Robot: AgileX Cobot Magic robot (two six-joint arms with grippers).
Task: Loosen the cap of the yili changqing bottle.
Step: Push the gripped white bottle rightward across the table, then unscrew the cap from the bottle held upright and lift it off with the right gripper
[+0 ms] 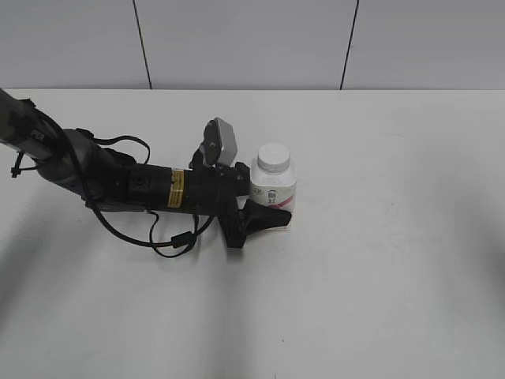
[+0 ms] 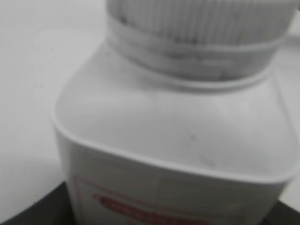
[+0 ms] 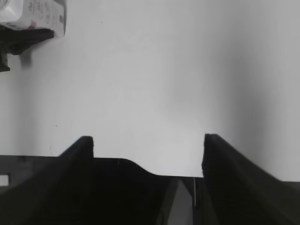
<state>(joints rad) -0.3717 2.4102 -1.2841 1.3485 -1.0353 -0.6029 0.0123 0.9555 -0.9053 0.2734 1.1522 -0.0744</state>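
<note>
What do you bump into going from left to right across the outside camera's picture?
Left arm → black cable loop → wrist camera → left gripper → yili changqing bottle with its cap → bare white table.

The worktop [image 1: 379,260] lies bare right of the bottle [image 1: 273,189] and in front of it. On its left, the left gripper [image 1: 264,207] and arm block access. Above the cap [image 1: 274,157] is open.

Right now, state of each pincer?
Left pincer: closed on the yili changqing bottle, low on its body; cap untouched.
Right pincer: open, empty, over bare table.
</note>
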